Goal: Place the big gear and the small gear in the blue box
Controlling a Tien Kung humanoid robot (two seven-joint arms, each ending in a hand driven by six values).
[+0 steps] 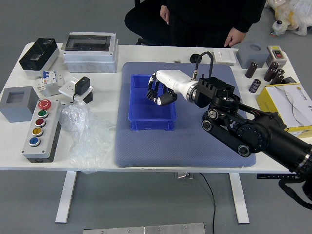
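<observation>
The robot's right hand (160,94) hovers over the open blue box (150,125) on a blue-gray mat (185,153), its arm (243,129) reaching in across the mat; whether the hand is spread, closed or gripping a gear cannot be told from this view. A dark gear (204,116) peeks out from behind the arm, on the mat to the right of the box, its size unclear. Across the white table (14,144), a person in dark clothing (207,22) stands with one hand (235,37) near the far edge and the other (165,13) farther back
</observation>
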